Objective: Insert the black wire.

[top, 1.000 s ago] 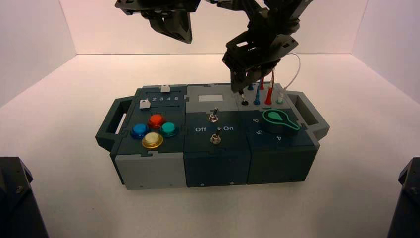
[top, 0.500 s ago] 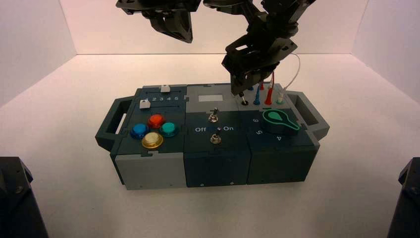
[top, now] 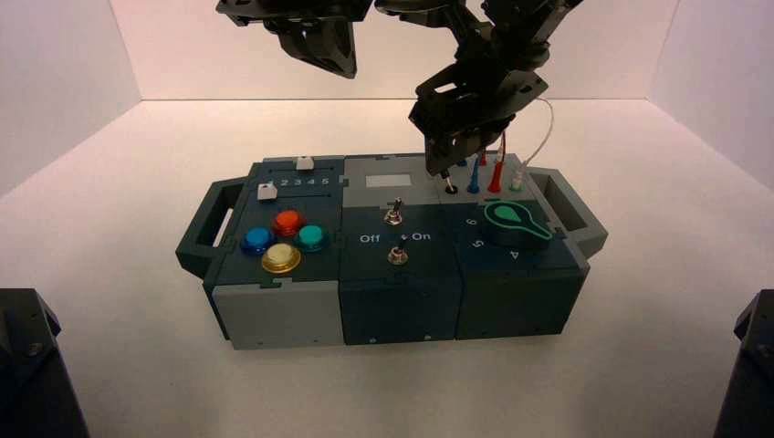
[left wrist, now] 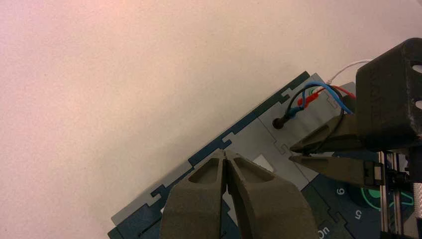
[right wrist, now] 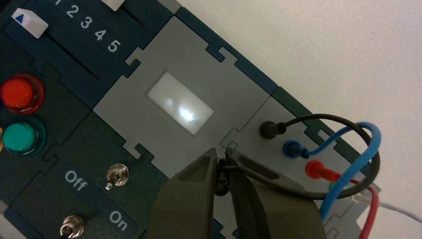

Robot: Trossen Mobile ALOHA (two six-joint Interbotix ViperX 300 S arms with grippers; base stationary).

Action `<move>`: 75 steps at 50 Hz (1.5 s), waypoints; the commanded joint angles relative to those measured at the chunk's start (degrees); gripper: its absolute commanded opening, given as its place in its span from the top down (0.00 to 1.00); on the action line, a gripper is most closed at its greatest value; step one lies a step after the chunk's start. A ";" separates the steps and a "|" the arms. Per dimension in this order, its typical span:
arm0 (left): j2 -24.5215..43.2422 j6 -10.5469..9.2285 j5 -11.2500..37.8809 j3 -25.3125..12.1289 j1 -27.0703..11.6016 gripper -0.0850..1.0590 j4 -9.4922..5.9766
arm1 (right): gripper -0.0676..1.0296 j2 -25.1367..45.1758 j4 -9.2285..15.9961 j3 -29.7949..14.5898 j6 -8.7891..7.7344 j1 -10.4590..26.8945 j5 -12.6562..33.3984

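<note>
Starting at the far left of the box, two white blocky slider caps (right wrist: 30, 22), with round red (right wrist: 19, 93), blue (top: 257, 241), green (right wrist: 21, 136) and yellow (top: 280, 257) push buttons nearer the cameras. Farther over, high above the box's far edge, the dark angular left gripper (left wrist: 224, 154), idle, slanting down and to the right, with fingertips pressed together on nothing. In the middle, a pale rectangular window (right wrist: 180, 103) in a grey panel and two metal toggle switches (right wrist: 117, 175). Next, over the grey socket panel, the dark right gripper (right wrist: 222, 154), leaning down and leftward from a raised wrist, fingers narrow around one black plug end of the thin, looped black wire (right wrist: 370, 172). Held just at the near black socket (top: 452, 190); impossible to tell whether inserted. Other end seated in the far row, beside blue (right wrist: 294, 149) and red (right wrist: 318, 169) plastic plugs. Rightmost, a black knob with green outline (top: 517, 224), nearer the cameras.
</note>
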 commanded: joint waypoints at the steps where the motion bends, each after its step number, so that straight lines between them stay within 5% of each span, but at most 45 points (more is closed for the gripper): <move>1: -0.53 0.35 -0.62 -1.85 -0.09 0.95 0.09 | 0.96 -1.58 0.18 -0.09 0.09 0.26 1.23; 64: -0.09 1.41 -0.44 -2.55 -0.09 0.95 0.09 | 0.96 5.62 0.00 -3.34 1.49 0.26 8.44; 75: -1.58 1.67 -0.44 -2.46 0.62 0.95 1.67 | 0.96 5.19 -0.26 -3.25 1.49 0.26 7.29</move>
